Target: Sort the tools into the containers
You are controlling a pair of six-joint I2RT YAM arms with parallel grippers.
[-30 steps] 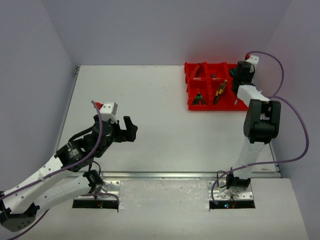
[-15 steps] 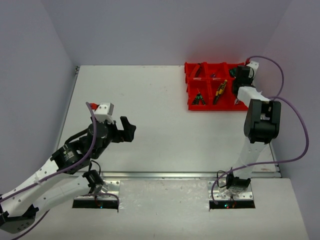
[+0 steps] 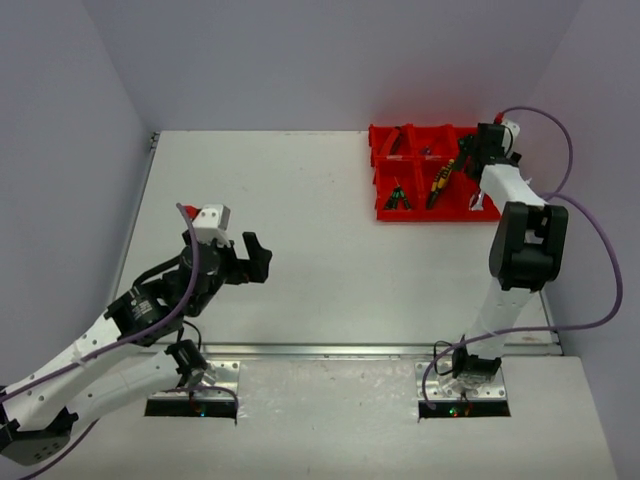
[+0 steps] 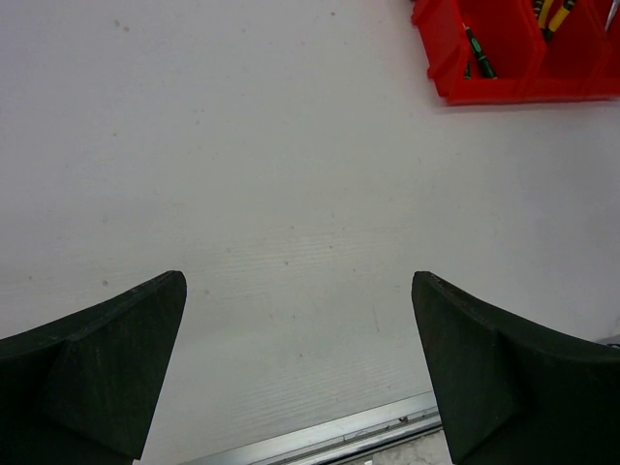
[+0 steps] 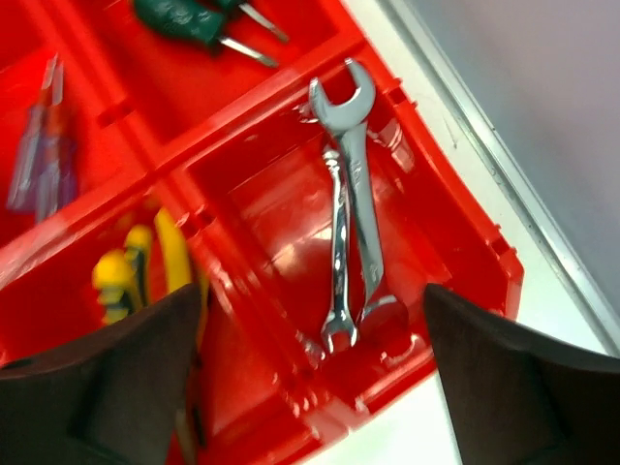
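Top external view: at the left you have the left arm folded low, its elbow bent near the table's (image 3: 300, 190) near edge and its forearm angled up and right. The left gripper (image 3: 256, 258) sits over the left-middle of the table, pointing right, well apart from the containers (image 3: 420, 214).

Left wrist view: the left gripper (image 4: 297, 281) has its fingers (image 4: 116, 358) spread wide with only bare table between them. You see the containers (image 4: 504, 92) in the top right corner.

Moving right in the top external view: the green screwdrivers (image 3: 400, 197) and yellow pliers (image 3: 440, 183) lie in near-row compartments. The right arm stands tall from its base, and its forearm reaches to the far right end of the block. The right gripper (image 3: 468, 160) is tilted down over that end.

Right wrist view: the right gripper (image 5: 312, 291) is spread wide and holds nothing. Below it, two silver wrenches (image 5: 349, 223) lie side by side in the end compartment of the containers (image 5: 484, 262). The yellow pliers (image 5: 145, 262) are in the next compartment to the left, and the green screwdrivers (image 5: 194, 19) in another above. Blurred blue handles (image 5: 39, 165) show at the far left; you cannot tell which tool they belong to.
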